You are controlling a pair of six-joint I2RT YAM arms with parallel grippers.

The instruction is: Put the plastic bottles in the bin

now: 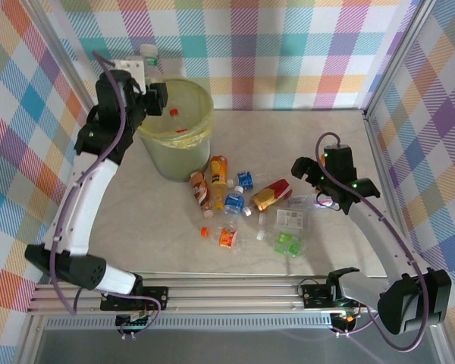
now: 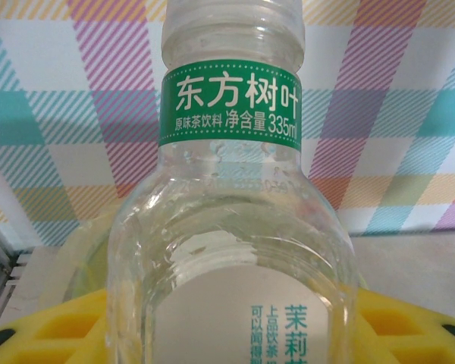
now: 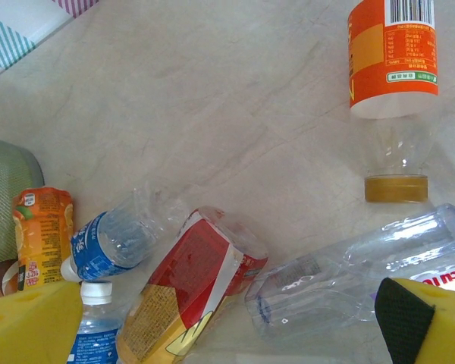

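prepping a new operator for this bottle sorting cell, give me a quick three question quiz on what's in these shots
1. True or false: the left tool is shut on a clear bottle with a green label.
2. Pick one. The right tool is: A) shut on an orange cap; B) open above bottles lying on the table; C) shut and empty.
3. Fill in: the bin is lined with a ___ bag.

Key: 1 true; 2 B; 3 yellow.
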